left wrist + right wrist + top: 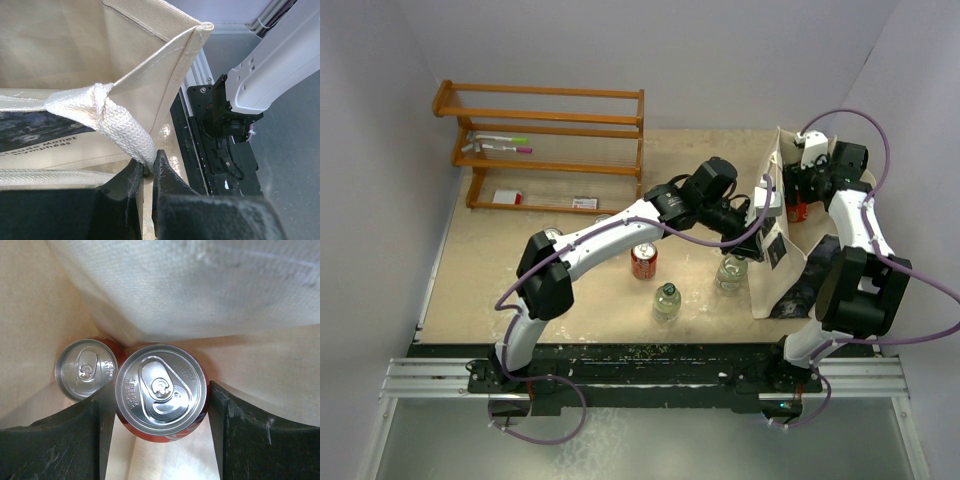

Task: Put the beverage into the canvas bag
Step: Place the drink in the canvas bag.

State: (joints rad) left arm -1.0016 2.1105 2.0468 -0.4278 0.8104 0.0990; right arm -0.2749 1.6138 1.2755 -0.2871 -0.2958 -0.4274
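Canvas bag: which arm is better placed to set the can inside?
Right. The right gripper holds the red can inside the canvas bag, beside another can; the left gripper is clamped on the bag's handle.

Soft, even light from above leaves only faint shadows on the counter (490,270). The can lids (160,390) glint mildly. Black fingers (50,440) low in both wrist views show little detail.

I count: canvas bag (768,285), one; inside it near can (161,390), far can (85,369), two; red can (643,260) mid-worktop, one; bottles (666,300), two; rack (545,140), one.
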